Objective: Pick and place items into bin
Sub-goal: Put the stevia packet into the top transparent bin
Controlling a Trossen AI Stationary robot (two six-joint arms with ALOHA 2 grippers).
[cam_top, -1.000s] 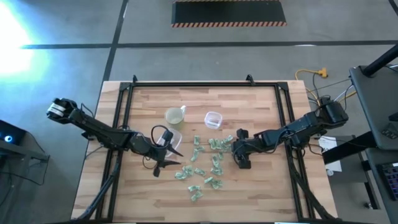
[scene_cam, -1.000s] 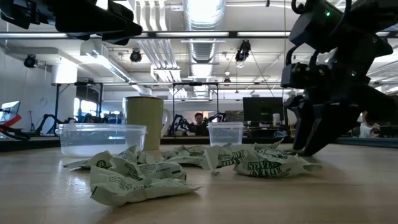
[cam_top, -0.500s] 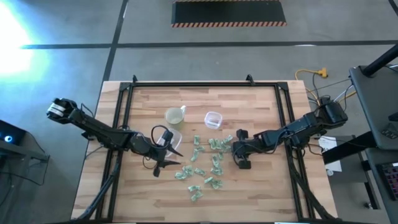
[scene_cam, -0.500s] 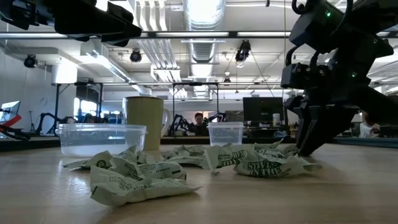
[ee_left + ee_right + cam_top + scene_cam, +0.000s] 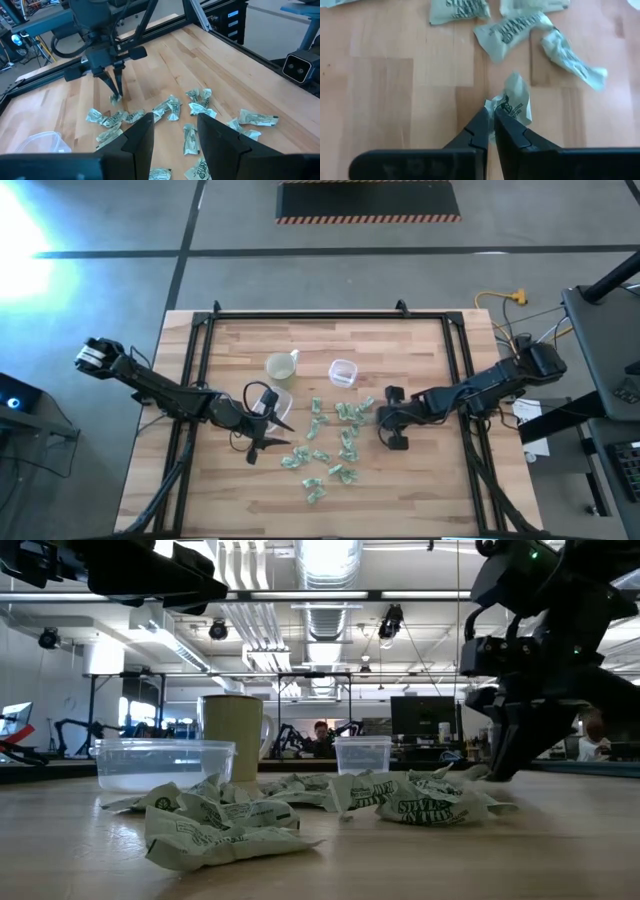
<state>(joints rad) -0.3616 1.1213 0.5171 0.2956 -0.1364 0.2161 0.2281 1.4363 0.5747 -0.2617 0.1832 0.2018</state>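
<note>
Overhead, table-level, two wrist views

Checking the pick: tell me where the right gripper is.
In the high view the right gripper sits at the right edge of the wrapped pieces, shut on one piece.

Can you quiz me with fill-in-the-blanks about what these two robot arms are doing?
The right gripper is shut on a crinkled ___.
The left gripper hangs open ___ the table.
The yellowish cup stands ___.
The small clear bin sits ___ the cup.

Missing: wrapper; above; upright; beside
</note>
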